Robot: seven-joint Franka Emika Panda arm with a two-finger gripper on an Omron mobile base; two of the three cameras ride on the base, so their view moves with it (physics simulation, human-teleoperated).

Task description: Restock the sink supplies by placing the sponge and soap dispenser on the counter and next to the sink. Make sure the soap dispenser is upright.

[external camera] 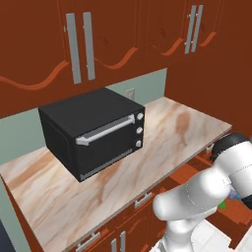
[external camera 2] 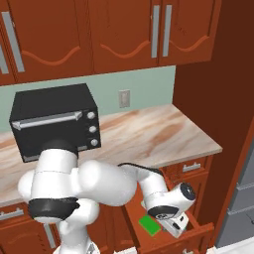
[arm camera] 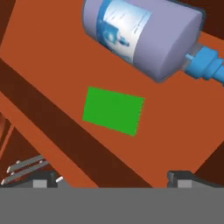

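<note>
Green and flat in the drawer (arm camera: 52, 65), the sponge (arm camera: 113, 110) lies just ahead of the spread gripper (arm camera: 116, 177), the soap dispenser (arm camera: 140, 35) on its side beyond; descend squarely, straddling the sponge's narrow sides.

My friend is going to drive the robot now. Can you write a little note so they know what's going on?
Gripper: open, holding nothing, hanging over the open drawer.
Sponge: lying flat on the drawer floor, right below the gripper.
Soap dispenser: lying on its side in the same drawer, beside the sponge, not touching it.
Counter: has a black toaster oven on it.
Done: drawer is open, nothing else.
Left: lift out the sponge and the soap dispenser, put both next to the sink, and stand the dispenser upright.
</note>
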